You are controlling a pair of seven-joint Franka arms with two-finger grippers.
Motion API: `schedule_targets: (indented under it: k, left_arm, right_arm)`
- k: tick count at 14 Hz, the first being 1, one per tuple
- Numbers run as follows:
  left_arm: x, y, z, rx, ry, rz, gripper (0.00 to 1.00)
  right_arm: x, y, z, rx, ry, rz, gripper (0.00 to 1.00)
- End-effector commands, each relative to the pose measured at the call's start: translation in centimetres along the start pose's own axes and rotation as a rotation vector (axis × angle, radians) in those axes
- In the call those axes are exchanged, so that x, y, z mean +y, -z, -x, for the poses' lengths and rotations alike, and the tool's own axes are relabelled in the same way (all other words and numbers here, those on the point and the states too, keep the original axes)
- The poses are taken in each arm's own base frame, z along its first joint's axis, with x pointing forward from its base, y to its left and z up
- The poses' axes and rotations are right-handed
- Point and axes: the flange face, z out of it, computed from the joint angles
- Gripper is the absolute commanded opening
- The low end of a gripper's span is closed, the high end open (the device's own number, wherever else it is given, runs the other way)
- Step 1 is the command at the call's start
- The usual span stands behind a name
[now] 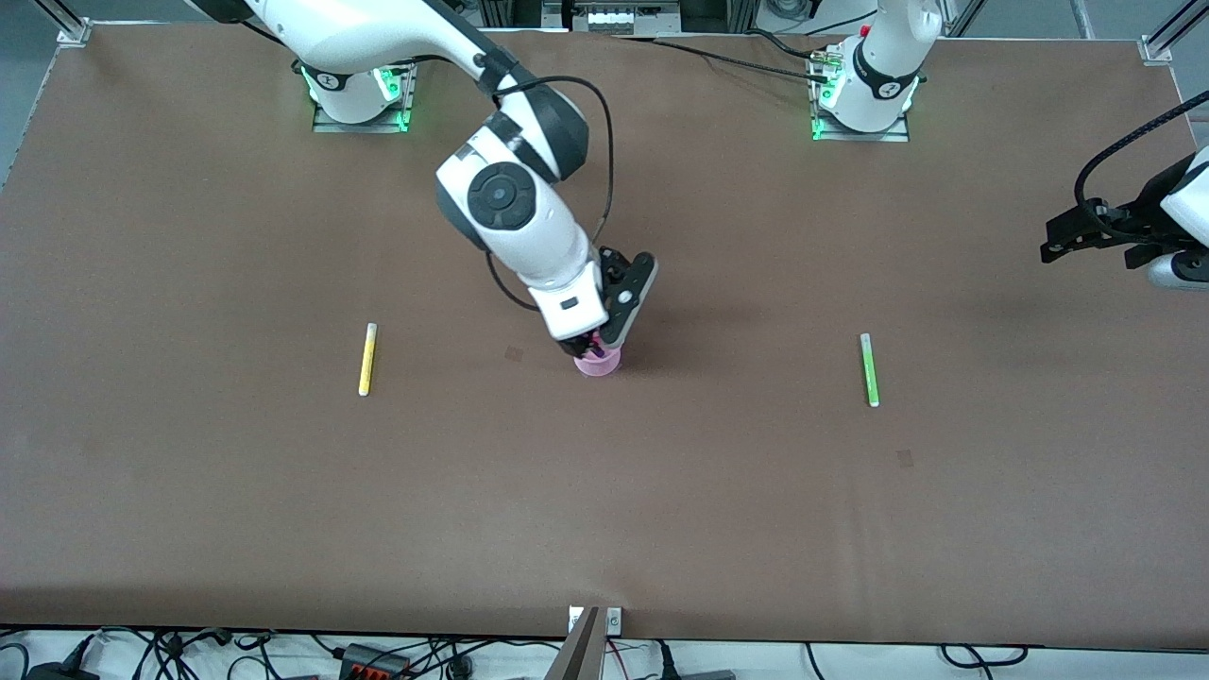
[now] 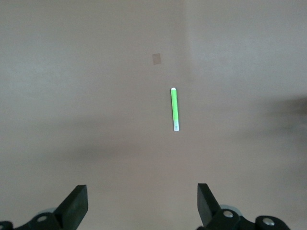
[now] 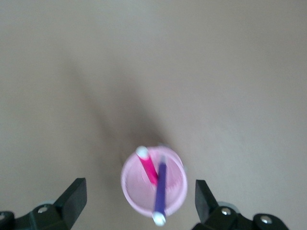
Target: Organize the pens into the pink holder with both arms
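On the table, front view: right gripper (image 1: 597, 342) hangs over the pink holder (image 1: 599, 363), hiding its contents; yellow pen (image 1: 367, 359) lies toward the right arm's end, green pen (image 1: 869, 369) toward the left arm's end; left gripper (image 1: 1065, 237) waits above that end, partly cut off.
Left wrist view: fingers (image 2: 76, 205) spread wide, holding nothing; green pen alone below.
Right wrist view: fingers (image 3: 73, 197) wide apart, empty; magenta pen (image 3: 147, 166) and purple pen (image 3: 160, 193) lean inside the holder.

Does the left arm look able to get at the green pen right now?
Probably yes. The left gripper is open, with the green pen lying alone on bare table, nothing around it.
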Motion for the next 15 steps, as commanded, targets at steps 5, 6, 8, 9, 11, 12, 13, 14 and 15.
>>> schedule_targets:
  k: [5,6,8,9,11,12,13,14,15]
  left_arm:
    - [0.3,0.6,0.8,0.001,0.009,0.020,1.00]
    - [0.3,0.6,0.8,0.001,0.009,0.020,1.00]
    - [0.3,0.6,0.8,0.001,0.009,0.020,1.00]
    - [0.3,0.6,0.8,0.001,0.007,0.020,1.00]
    - [0.8,0.7,0.8,0.002,0.001,0.020,1.00]
    - [1.2,0.7,0.8,0.002,-0.006,0.020,1.00]
    - [1.4,0.7,0.9,0.003,-0.009,0.020,1.00]
    - [1.5,0.9,0.9,0.008,-0.011,0.020,1.00]
    - [1.9,0.9,0.7,0.017,-0.018,0.019,1.00]
  right_arm:
    - [10.4,5.6,6.8,-0.121,-0.423,0.000,1.00]
    - [12.0,6.3,8.2,-0.151,-0.482,0.002,1.00]
    - [14.4,7.7,10.5,-0.197,-0.603,0.007,1.00]
    - [15.5,8.6,11.5,-0.216,-0.682,0.007,1.00]
    - [17.3,10.5,13.1,-0.250,-0.796,0.010,1.00]
    - [17.8,10.8,13.7,-0.274,-0.848,0.014,1.00]
    - [17.7,11.0,14.0,-0.290,-0.899,0.023,1.00]
    - [17.9,12.0,14.4,-0.289,-0.951,0.045,1.00]
    - [18.2,13.1,14.9,-0.291,-0.965,0.080,1.00]
